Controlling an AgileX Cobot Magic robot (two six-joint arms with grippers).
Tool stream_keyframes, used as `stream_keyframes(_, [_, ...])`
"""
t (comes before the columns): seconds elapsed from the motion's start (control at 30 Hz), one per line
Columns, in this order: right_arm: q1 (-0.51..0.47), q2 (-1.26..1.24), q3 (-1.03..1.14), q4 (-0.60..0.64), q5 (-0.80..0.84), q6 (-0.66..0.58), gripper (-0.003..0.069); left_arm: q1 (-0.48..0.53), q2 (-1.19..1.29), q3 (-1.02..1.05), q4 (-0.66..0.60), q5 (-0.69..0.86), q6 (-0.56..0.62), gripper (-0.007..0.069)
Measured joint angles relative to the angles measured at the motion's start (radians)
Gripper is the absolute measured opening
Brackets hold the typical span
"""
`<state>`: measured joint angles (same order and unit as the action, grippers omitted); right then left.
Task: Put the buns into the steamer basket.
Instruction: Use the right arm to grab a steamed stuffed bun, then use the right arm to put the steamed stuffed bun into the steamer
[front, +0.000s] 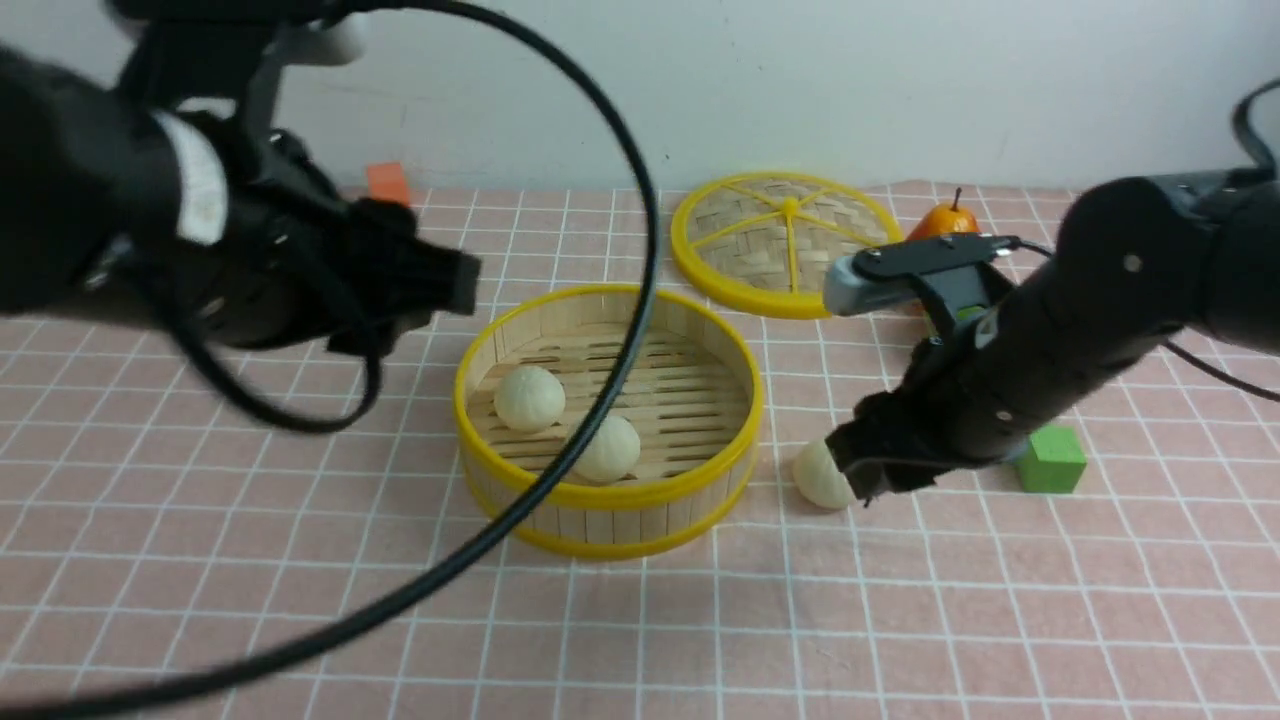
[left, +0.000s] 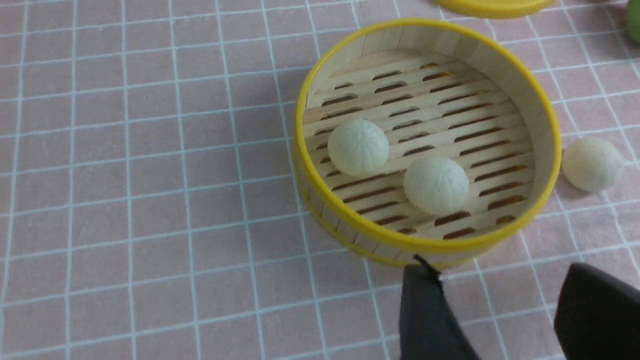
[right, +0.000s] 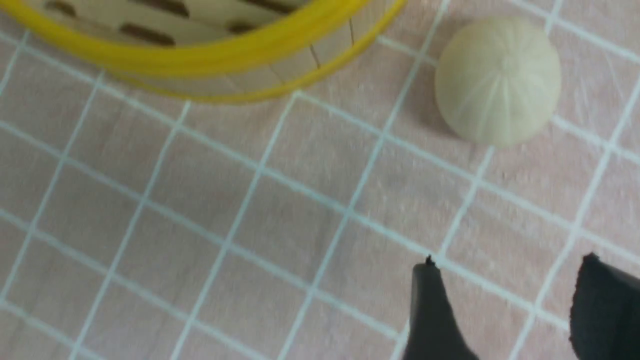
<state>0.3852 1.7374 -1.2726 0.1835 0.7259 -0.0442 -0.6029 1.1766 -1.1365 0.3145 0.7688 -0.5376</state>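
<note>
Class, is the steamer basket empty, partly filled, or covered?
Partly filled, uncovered: two buns sit on the slatted floor of the basket.

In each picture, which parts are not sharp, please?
Front view: the left arm is blurred, the steamer basket fairly crisp; left wrist view: fingers soft; right wrist view: the bun and basket rim softly blurred.

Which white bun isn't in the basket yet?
The bun on the tablecloth, just right of the steamer basket; the other two buns lie inside.
</note>
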Motion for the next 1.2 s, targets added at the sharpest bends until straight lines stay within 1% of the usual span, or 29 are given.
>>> stream_keyframes(0.03, [0.000, 0.068, -0.058, -0.015, -0.004, 0.000, 0.0367, 0.000, -0.096, 0.088, -0.001, -0.021, -0.005, 0.0289])
stream_keyframes(0.17, [0.001, 0.208, -0.158, -0.046, -0.040, 0.000, 0.0335, 0.000, -0.248, 0.279, -0.002, -0.074, -0.029, 0.0194])
stream_keyframes(0.23, [0.001, 0.282, -0.207, -0.077, -0.075, 0.000, 0.0289, 0.000, -0.326, 0.391, -0.004, -0.092, -0.047, 0.0145])
stream_keyframes(0.3, [0.001, 0.316, -0.224, -0.099, -0.085, 0.000, 0.0255, 0.000, -0.364, 0.434, -0.004, -0.090, -0.052, 0.0123])
stream_keyframes(0.37, [0.001, 0.352, -0.250, -0.135, -0.099, 0.000, 0.0160, 0.000, -0.442, 0.496, 0.000, -0.051, -0.056, 0.0090])
stream_keyframes(0.4, [0.001, 0.352, -0.256, -0.139, -0.098, 0.000, 0.0125, 0.000, -0.470, 0.522, 0.004, -0.028, -0.058, 0.0083])
stream_keyframes(0.43, [0.002, 0.352, -0.259, -0.142, -0.096, 0.000, 0.0108, 0.000, -0.475, 0.526, 0.005, -0.019, -0.058, 0.0081])
stream_keyframes(0.47, [0.003, 0.347, -0.269, -0.144, -0.076, -0.001, 0.0055, 0.000, -0.510, 0.551, 0.008, 0.005, -0.059, 0.0077])
stream_keyframes(0.5, [0.004, 0.340, -0.277, -0.146, -0.059, -0.001, 0.0025, 0.000, -0.532, 0.574, 0.010, 0.016, -0.059, 0.0076])
stream_keyframes(0.53, [0.009, 0.327, -0.292, -0.149, -0.036, -0.002, 0.0010, 0.000, -0.554, 0.610, 0.011, 0.015, -0.060, 0.0074])
stream_keyframes(0.6, [0.018, 0.306, -0.317, -0.153, -0.013, -0.003, 0.0009, 0.000, -0.577, 0.650, 0.011, -0.006, -0.060, 0.0074])
stream_keyframes(0.67, [0.040, 0.278, -0.356, -0.157, -0.009, -0.010, 0.0009, 0.000, -0.596, 0.683, 0.011, -0.073, -0.060, 0.0074])
stream_keyframes(0.77, [0.096, 0.243, -0.433, -0.161, -0.052, -0.053, 0.0009, 0.000, -0.605, 0.699, 0.011, -0.186, -0.061, 0.0074])
stream_keyframes(0.8, [0.100, 0.243, -0.437, -0.161, -0.058, -0.055, 0.0009, 0.000, -0.605, 0.699, 0.011, -0.191, -0.061, 0.0074])
stream_keyframes(0.9, [0.161, 0.264, -0.460, -0.169, -0.145, -0.116, 0.0009, 0.000, -0.606, 0.699, 0.012, -0.234, -0.062, 0.0075])
stream_keyframes(1.03, [0.177, 0.357, -0.460, -0.184, -0.211, -0.153, 0.0017, 0.000, -0.606, 0.699, 0.012, -0.230, -0.062, 0.0075])
stream_keyframes(1.13, [0.175, 0.435, -0.458, -0.204, -0.215, -0.155, 0.0055, 0.000, -0.606, 0.699, 0.012, -0.230, -0.062, 0.0075])
stream_keyframes(1.17, [0.175, 0.442, -0.459, -0.207, -0.216, -0.156, 0.0074, 0.000, -0.606, 0.699, 0.012, -0.229, -0.062, 0.0075])
stream_keyframes(1.2, [0.175, 0.449, -0.459, -0.209, -0.224, -0.158, 0.0114, 0.000, -0.606, 0.699, 0.012, -0.229, -0.062, 0.0075])
